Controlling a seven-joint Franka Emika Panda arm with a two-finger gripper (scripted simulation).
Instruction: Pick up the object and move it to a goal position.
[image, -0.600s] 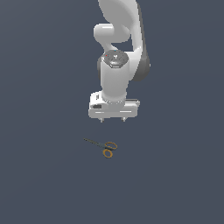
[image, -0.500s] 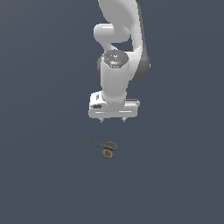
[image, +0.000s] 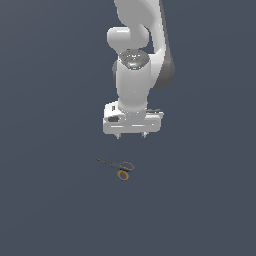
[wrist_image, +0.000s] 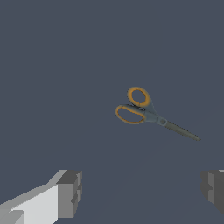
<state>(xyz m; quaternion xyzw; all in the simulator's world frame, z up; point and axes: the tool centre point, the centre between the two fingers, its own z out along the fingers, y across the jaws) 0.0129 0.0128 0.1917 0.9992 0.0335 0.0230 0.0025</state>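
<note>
The small scissors (image: 118, 167) lie flat on the dark grey floor, two orange ring handles toward the exterior view's right, thin dark blades pointing to the exterior view's left. They also show in the wrist view (wrist_image: 148, 112). My gripper (image: 131, 135) hangs above them, pointing straight down, well clear of the floor and not touching them. Its jaws stand wide apart and hold nothing. In the wrist view the gripper (wrist_image: 142, 194) shows two grey fingertips (wrist_image: 70, 192) at the edges of the picture, with the scissors lying off to one side of the gap.
A plain dark grey floor (image: 200, 200) fills both views. Nothing else stands on it.
</note>
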